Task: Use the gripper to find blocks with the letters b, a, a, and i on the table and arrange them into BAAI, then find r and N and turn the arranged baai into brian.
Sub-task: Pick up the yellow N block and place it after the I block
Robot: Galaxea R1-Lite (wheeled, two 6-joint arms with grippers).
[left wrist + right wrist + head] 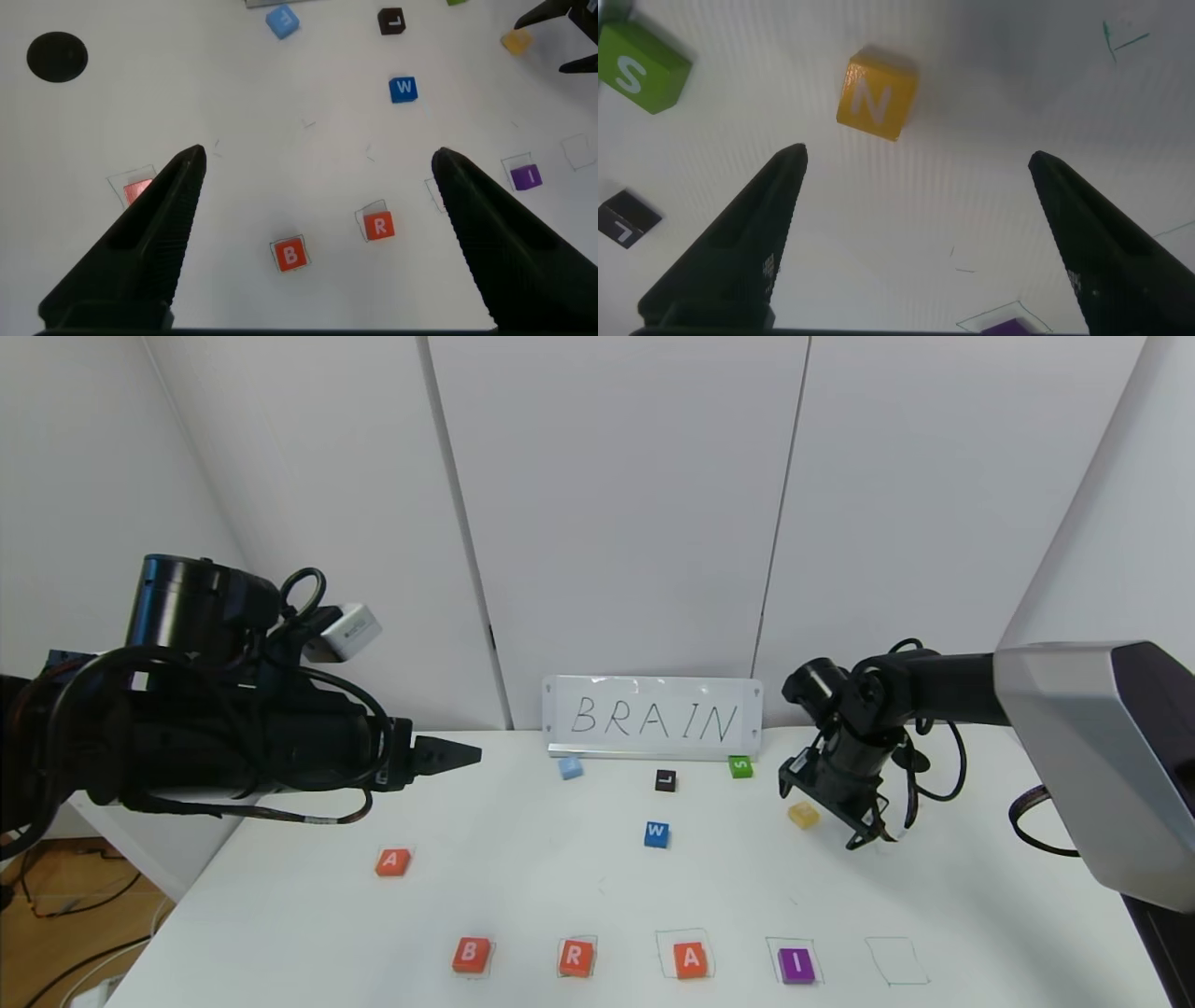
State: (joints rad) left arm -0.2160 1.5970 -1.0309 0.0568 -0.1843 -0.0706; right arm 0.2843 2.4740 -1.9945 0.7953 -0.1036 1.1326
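Now, left gripper (467,753): mine, raised at counter's (523,887) left, jaws released, idle.
Spare A (393,861): flat orange tile, set aside.
Row: B (471,955), R (576,957), A (691,959), purple I (796,965) in outlines; last outline unfilled.
N (803,815): matte yellow block, far right.
Right gripper (864,821): just beside N, jaws released, grasp not yet made.

Bare tabletop (523,887) spans mid-frame between the lower row and upper tiles. Right hand (864,826), fingers spread, hangs right of N (803,816); green S tile (740,766) sits up-left, apart.
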